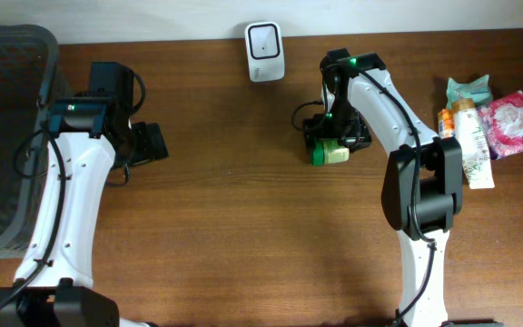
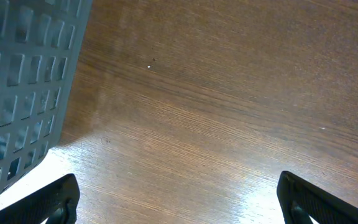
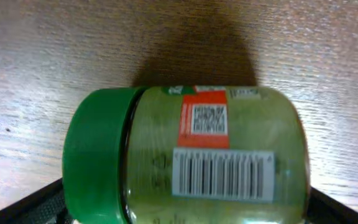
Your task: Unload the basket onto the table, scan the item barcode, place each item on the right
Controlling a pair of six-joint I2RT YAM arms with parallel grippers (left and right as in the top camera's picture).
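Green-lidded jar [image 3: 191,162] on its side directly under right gripper [image 3: 188,208], long axis finger-to-finger, barcode up; jaws apart.

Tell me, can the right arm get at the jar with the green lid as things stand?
Probably yes. The right claw hangs just above the jar, its jaws open on either side, and nothing else lies between them.

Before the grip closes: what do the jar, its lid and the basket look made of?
Jar: clear glass or hard plastic, I can't tell which. It is glossy and the greenish contents show through.
Lid: green plastic, smooth with a soft sheen.
Basket: grey moulded plastic, matte, with a lattice wall of square holes.
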